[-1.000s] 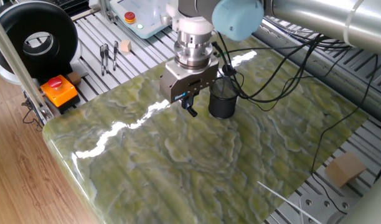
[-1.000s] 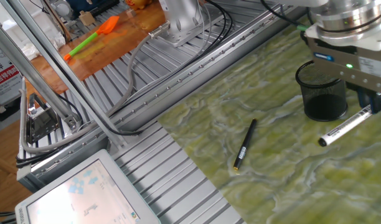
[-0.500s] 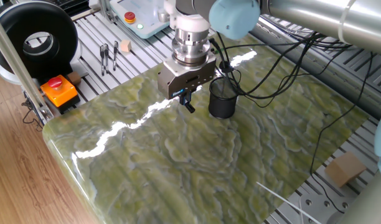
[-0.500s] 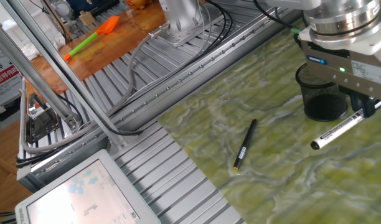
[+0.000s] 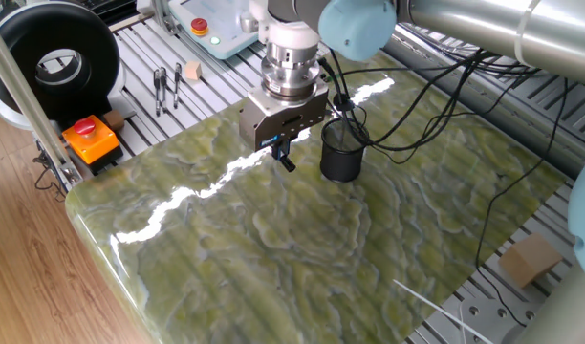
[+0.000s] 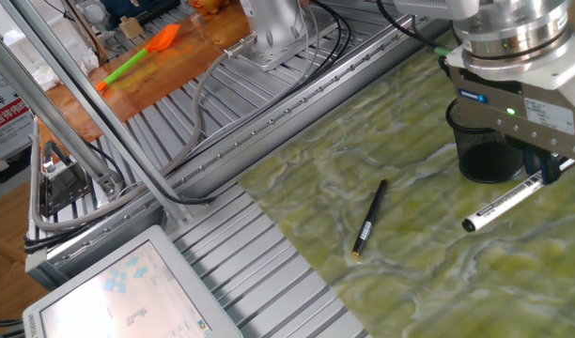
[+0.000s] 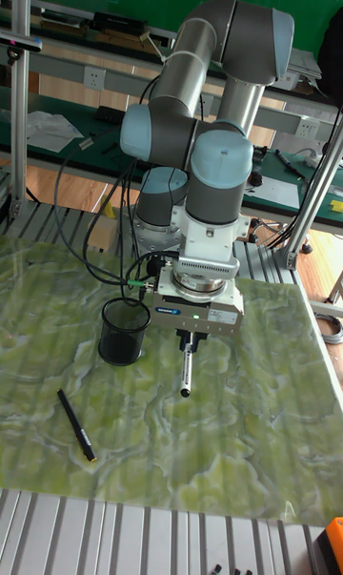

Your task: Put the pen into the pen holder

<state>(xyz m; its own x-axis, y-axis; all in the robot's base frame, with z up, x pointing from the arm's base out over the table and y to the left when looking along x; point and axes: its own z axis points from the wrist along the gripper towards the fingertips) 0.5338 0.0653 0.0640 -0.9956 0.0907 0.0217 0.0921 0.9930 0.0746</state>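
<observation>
My gripper [image 5: 282, 147] is shut on the pen [image 6: 502, 202], a white barrel with dark print. It holds the pen away from the black-capped end, just above the green marbled table [image 5: 273, 248]. The free black-capped end points down toward the table. The pen holder [image 6: 489, 141], a black mesh cup, stands upright beside the gripper [image 6: 541, 172]. In the tall fixed view the holder [image 7: 124, 331] is left of the gripper [image 7: 191, 343]. In one fixed view the holder [image 5: 341, 158] is right of it. The pen is outside the cup.
A thin dark pen [image 6: 368, 219] lies flat on the table, also seen front left in the tall view [image 7: 75, 425]. Black cables [image 5: 417, 134] trail from the arm over the table behind the cup. An orange button box [image 5: 90, 139] and a cardboard block [image 5: 530, 260] sit off the table's edges.
The gripper, still holding the pen, has shifted a little away from the pen holder, leftward in both fixed views. The cup and the dark pen have not moved.
</observation>
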